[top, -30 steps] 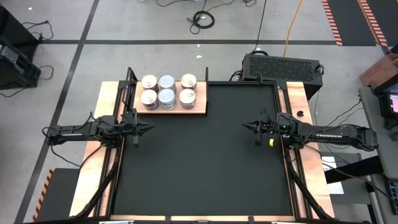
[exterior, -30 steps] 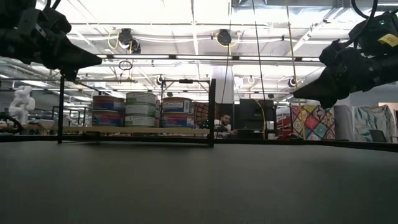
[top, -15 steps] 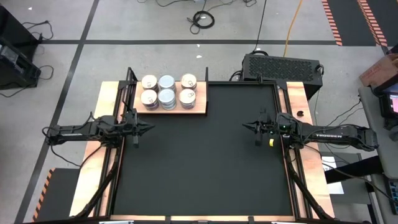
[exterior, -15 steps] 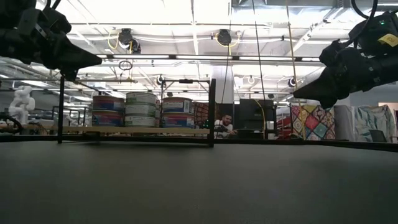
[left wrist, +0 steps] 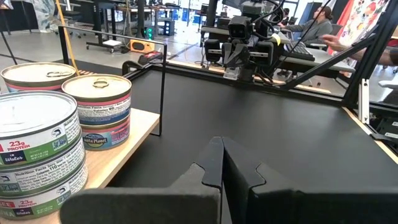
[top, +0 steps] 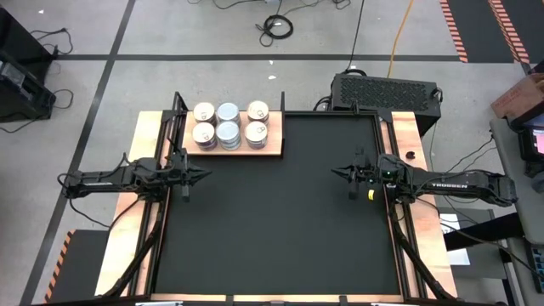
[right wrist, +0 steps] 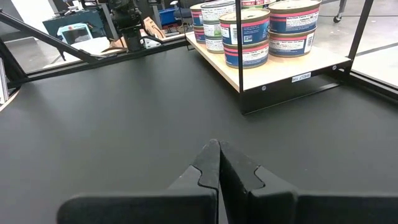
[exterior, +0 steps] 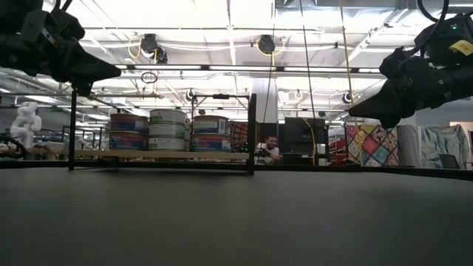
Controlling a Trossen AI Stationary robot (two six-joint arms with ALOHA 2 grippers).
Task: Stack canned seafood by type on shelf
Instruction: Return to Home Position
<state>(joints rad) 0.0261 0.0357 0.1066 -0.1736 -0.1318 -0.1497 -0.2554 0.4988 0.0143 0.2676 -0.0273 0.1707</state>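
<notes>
**Cans** (top: 228,123): six stacks in two rows of three, all on the shelf (top: 274,143) at the far left corner of the mat (top: 280,221). No can lay on the mat. In the left wrist view the nearest stack showed green-labelled cans one on another. In the right wrist view a pink-labelled pair stood at the shelf's edge.

**Left gripper** (top: 206,172): at the mat's left side, near the shelf but clear of it and raised off the mat. Its fingers were pressed together and held nothing.

**Right gripper** (top: 335,172): at the mat's right side, well apart from the shelf and raised. Its fingers were likewise together and empty.

**Change over the last second:** none found. Cans, shelf and both arms stood exactly as before.

**Reading:** both arms appeared parked, facing each other across the mat. With no can off the shelf and nothing held, the stacking looked complete. The return home looked finished, or very nearly so. No further handling of the cans seemed called for.
</notes>
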